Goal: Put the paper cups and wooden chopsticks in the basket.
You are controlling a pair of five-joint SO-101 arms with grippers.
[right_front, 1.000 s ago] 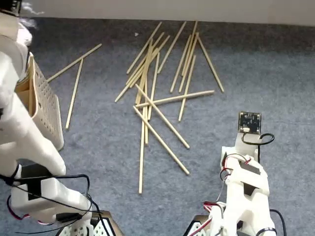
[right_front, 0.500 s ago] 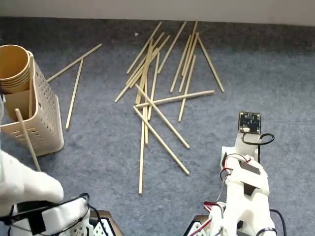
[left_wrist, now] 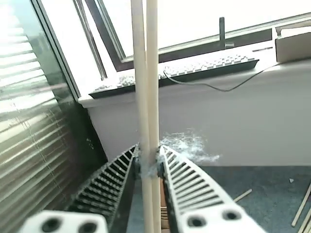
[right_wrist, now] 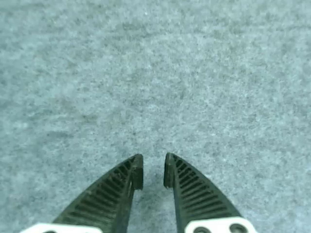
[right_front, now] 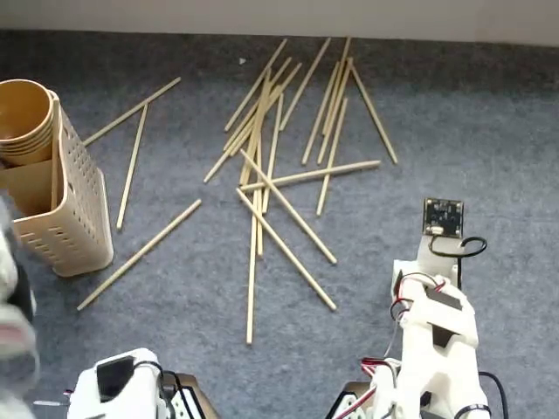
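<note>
- Left wrist view: the left gripper (left_wrist: 148,162) clamps two upright chopsticks (left_wrist: 146,97); on such a thin grip they may swivel or slip.
- The basket (right_front: 74,227), with paper cups (right_front: 22,113) inside, stands at nine o'clock; a tilted release could miss it.
- The right gripper (right_wrist: 153,172) is slightly parted and empty.

An office or lab workroom, by the look of it; a keyboard (left_wrist: 180,73) lies on a white sill (left_wrist: 102,101) under a broad window (left_wrist: 194,19), a cable (left_wrist: 214,87) trailing beside it; slatted blinds (left_wrist: 29,126) hang to one side; the floor (right_front: 489,131) wears grey carpet; an arm (right_front: 434,336) on it shows bare wires and a small circuit board (right_front: 443,217).
</note>
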